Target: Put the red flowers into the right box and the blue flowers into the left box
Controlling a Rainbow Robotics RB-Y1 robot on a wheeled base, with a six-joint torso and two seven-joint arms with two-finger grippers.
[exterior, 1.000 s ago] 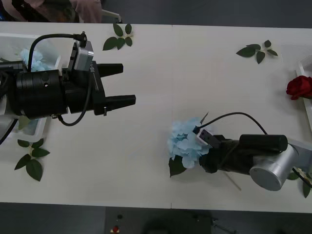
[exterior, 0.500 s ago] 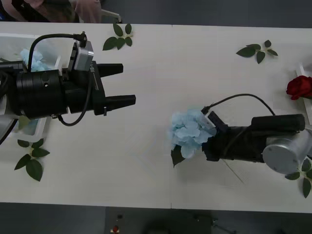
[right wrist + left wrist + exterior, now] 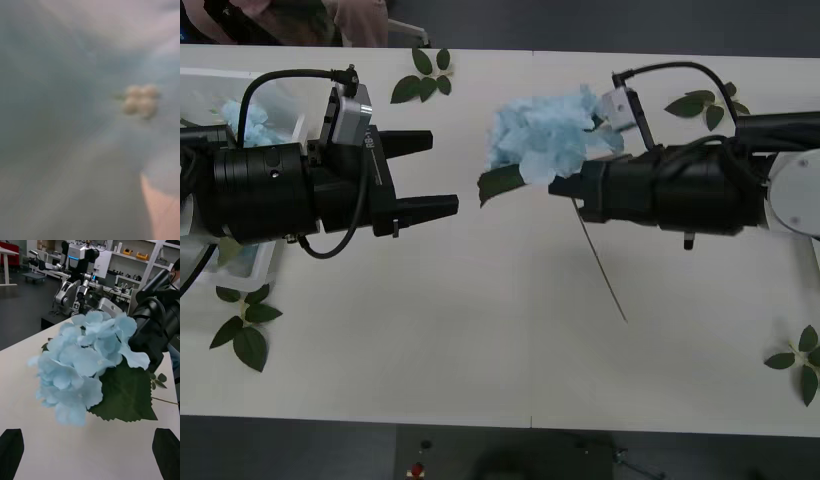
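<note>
Right gripper (image 3: 565, 188) is clamped on my blue flower (image 3: 538, 140), holding it above the table's (image 3: 480, 340) far middle, stem trailing toward me. Left gripper (image 3: 442, 175) waits spread wide just left of it, beside the left box (image 3: 200, 80).

A white tabletop (image 3: 510, 340) filled the front view, a thin seam crossing it, with dark grey floor (image 3: 630, 25) beyond its far edge. In the left wrist view, white shelving (image 3: 138, 258) with small items lined the back wall, and another white table (image 3: 5, 257) stood on dark floor.
</note>
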